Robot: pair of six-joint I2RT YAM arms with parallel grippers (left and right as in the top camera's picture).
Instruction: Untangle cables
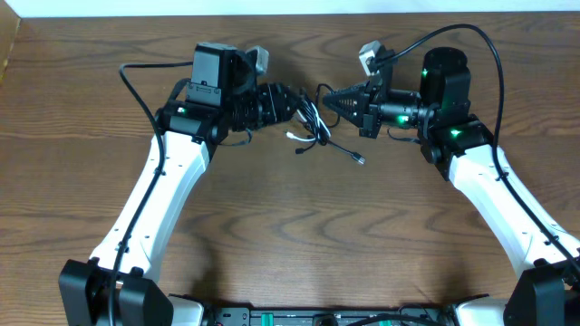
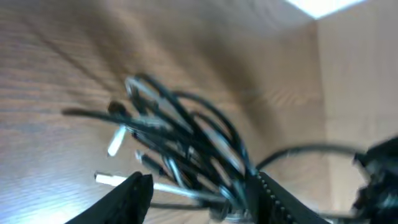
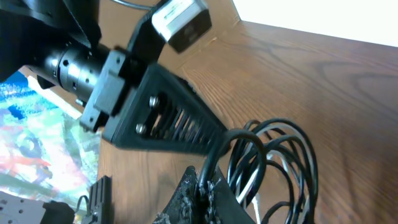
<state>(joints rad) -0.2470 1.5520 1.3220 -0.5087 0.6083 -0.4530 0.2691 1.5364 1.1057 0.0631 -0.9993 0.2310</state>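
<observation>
Pulling along the left-right line is your move: the cables [image 1: 309, 118] hang bunched between the grippers, both equally near. Your right gripper [image 3: 204, 182] is pinched on a black loop. Your left gripper [image 2: 200, 182] has its fingers apart around the bundle.

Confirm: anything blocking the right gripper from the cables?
Nothing visible. The right gripper is at the cables, a black strand between its fingertips. The left gripper straddles the same bundle from the opposite side.
</observation>
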